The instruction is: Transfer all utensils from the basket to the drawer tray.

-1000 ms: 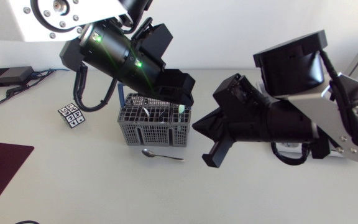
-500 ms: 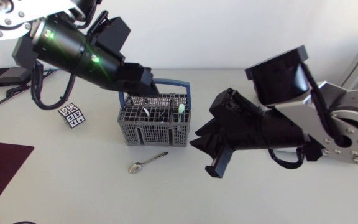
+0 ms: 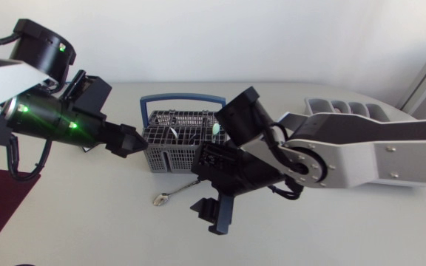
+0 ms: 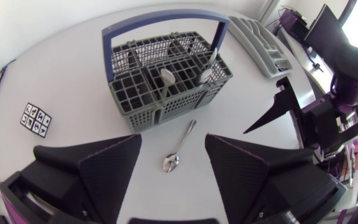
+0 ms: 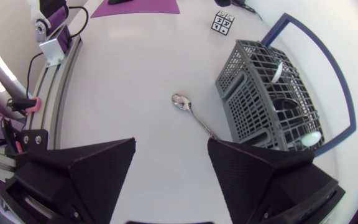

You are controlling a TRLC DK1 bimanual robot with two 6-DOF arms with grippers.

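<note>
on the white table, a loose spoon before two open grippers

head view: the right arm point(image 3: 361, 148) crosses in front of the grey plastic drawer tray point(image 3: 346, 106), hiding its near part, and it covers the right edge of the grey plastic mesh basket point(image 3: 170, 151). the basket has a blue hoop handle and stands mid-table on the white table point(image 3: 87, 229). its contents are hard to make out, save one pale-tipped utensil point(image 3: 217, 129). a shiny metal spoon point(image 3: 172, 193) lies just in front of the basket, its handle end running under the right arm. the left gripper point(image 3: 129, 140) points at the basket's left side. the right gripper point(image 3: 211, 213), reaching past the middle, hangs near the spoon.

left wrist view: the jaws are released and empty. the spoon shows between the spread fingers, bowl toward the gripper, untouched. ahead, two spoon bowls stand up from the basket's compartments. the tray lies beyond, well apart. a black-and-white patterned cube point(image 4: 35, 118) sits beside the basket.

right wrist view: the jaws are spread wide and hold nothing. the spoon lies ahead, its handle reaching the basket's foot; whether they touch i cannot tell.
</note>
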